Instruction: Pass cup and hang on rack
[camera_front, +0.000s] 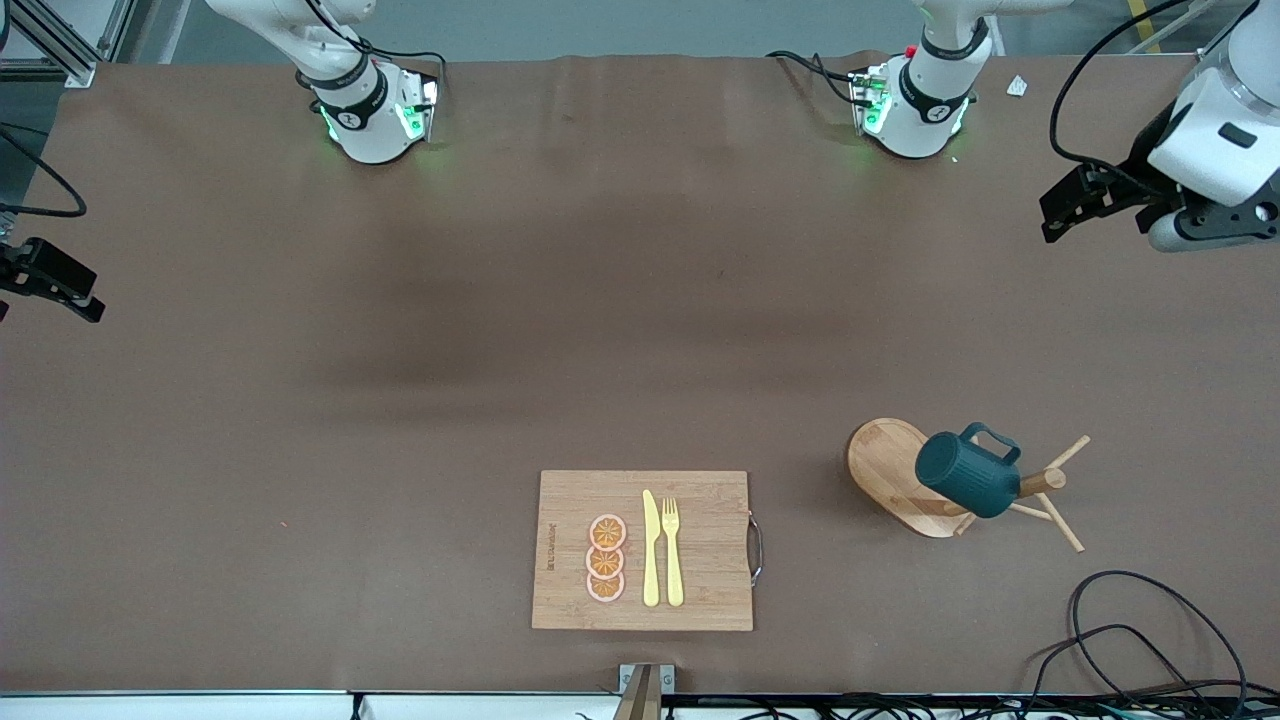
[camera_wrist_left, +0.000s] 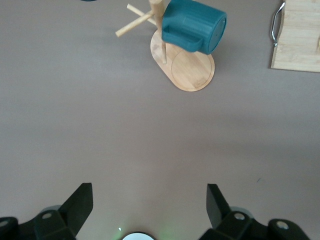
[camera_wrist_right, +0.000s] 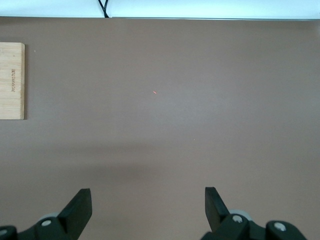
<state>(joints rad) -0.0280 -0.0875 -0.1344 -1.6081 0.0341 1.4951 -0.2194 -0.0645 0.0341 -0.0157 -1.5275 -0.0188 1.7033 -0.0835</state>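
Lowest in the front view: a bamboo cutting board (camera_front: 642, 550) carrying three orange slices (camera_front: 606, 558), a yellow knife (camera_front: 651, 548) and a yellow fork (camera_front: 672, 550), with a metal handle (camera_front: 756, 548) on its edge. Bears a short burned-in word along one side, too small to read.

Toward the lower right of the frame: the rack (camera_front: 890, 478) on the brown counter (camera_front: 400, 400), with the cup (camera_front: 968, 474) already hanging with its mouth over a peg, smooth body tilted over the oval base. Confirmed in the left wrist view: cup (camera_wrist_left: 194, 25) on rack (camera_wrist_left: 185, 70).

Judged from this, pass and hang both done; nothing left but parking the arms.

Left gripper (camera_wrist_left: 149, 200) at the upper right edge, raised over bare counter, fingers spread wide, holding nothing. Right gripper (camera_wrist_right: 148, 201) at the left edge, likewise wide apart and empty over bare counter. Right arm waiting, left arm still moving, both well apart from the rack.
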